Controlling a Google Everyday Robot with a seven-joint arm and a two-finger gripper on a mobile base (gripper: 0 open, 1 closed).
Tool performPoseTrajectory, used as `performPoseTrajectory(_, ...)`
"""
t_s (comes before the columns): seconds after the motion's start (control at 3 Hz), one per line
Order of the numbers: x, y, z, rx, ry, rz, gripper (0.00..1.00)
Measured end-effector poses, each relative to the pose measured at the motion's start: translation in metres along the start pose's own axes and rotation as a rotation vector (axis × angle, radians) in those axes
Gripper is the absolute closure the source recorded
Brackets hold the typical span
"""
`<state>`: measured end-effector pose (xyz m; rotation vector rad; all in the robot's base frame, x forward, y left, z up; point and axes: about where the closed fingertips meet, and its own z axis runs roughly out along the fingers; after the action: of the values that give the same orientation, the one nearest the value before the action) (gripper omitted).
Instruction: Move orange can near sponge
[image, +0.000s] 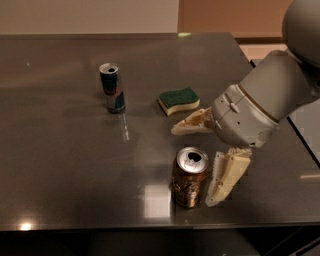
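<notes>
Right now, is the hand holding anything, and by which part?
Nothing is held. The hand is open, with one finger beside the orange can, not gripping it.

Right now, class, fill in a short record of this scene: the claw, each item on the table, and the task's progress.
claw: open, around the orange can, one finger beside it, one behind
orange can: upright, near front edge of the table
sponge: flat, green side up, behind the can, apart from it
blue-and-silver can: upright, left of sponge
progress: can not yet lifted
</notes>
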<state>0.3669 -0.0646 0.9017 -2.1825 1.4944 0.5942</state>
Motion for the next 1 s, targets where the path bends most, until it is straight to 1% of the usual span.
performPoseTrajectory(0.67, -0.002, 0.001, 0.0, -0.014, -0.021, -0.006, 0.65)
performPoseTrajectory(1.0, 0.004, -0.018, -0.011, 0.026, -0.009, 0.04, 0.88)
